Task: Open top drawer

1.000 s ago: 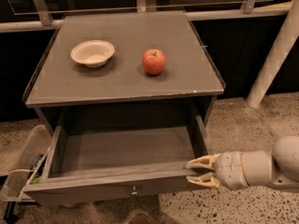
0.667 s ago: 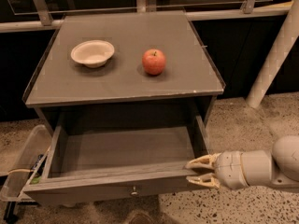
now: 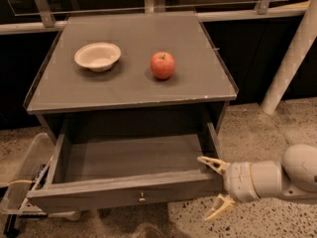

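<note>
The top drawer (image 3: pixel 124 190) is a wide matte grey wooden drawer, pulled well out from under the grey cabinet top. Its grey box interior shows and holds nothing I can see. A small round metal knob (image 3: pixel 142 198) sits mid-front. My gripper (image 3: pixel 214 186) is at the drawer's front right corner, coming in from the right. Its two pale fingers are spread, one above the front's top edge and one below, holding nothing.
On the cabinet top (image 3: pixel 198 83) stand a white bowl (image 3: pixel 97 56) and a red apple (image 3: pixel 162 65). A clear plastic bin (image 3: pixel 22 172) sits on the floor at the left. A white pole (image 3: pixel 290 58) leans at the right. Speckled floor lies in front.
</note>
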`<state>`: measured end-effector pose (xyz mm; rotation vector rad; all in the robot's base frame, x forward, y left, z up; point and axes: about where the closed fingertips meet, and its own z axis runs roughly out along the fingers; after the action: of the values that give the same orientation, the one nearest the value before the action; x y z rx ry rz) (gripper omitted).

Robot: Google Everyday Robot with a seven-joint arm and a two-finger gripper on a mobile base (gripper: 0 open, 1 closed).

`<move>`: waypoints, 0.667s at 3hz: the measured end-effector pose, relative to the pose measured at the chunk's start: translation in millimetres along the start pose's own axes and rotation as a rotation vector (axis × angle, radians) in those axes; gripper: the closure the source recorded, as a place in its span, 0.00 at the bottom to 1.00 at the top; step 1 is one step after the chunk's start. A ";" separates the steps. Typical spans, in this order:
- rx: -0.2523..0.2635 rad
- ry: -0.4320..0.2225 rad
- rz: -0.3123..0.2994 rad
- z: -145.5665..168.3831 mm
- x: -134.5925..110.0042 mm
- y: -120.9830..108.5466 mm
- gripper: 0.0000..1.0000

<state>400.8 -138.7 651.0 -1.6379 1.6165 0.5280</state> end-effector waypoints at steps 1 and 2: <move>-0.028 0.007 0.022 8.4 5.9 9.5 0.37; -0.035 0.011 0.029 7.4 5.1 11.5 0.60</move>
<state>391.8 -135.5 640.0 -1.6478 1.6495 0.5658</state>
